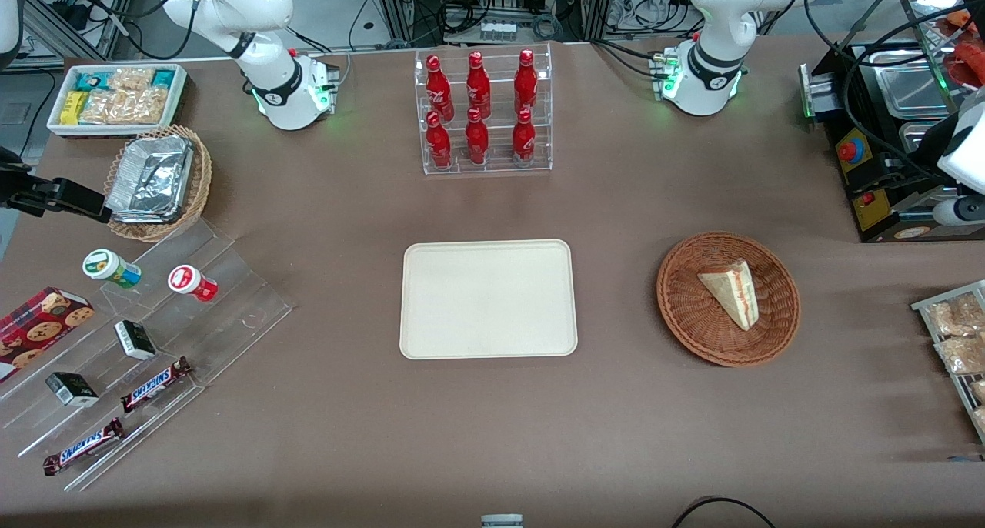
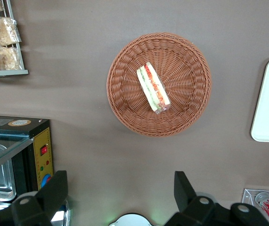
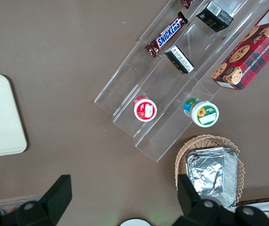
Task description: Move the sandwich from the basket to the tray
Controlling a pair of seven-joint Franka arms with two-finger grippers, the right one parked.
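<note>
A brown cloth-covered worktop carries a flat cream rectangular tray, bare, at its centre. At the tray's three o'clock, well apart, sits a round reddish-brown wicker basket. In it lies the sandwich, a pale triangular bread wedge with red, orange and green filling. The left arm's gripper hangs high above the worktop near the basket, fingers spread wide, holding nothing. The task looks unstarted; next the gripper must centre over the wedge, descend, and close across it.
</note>
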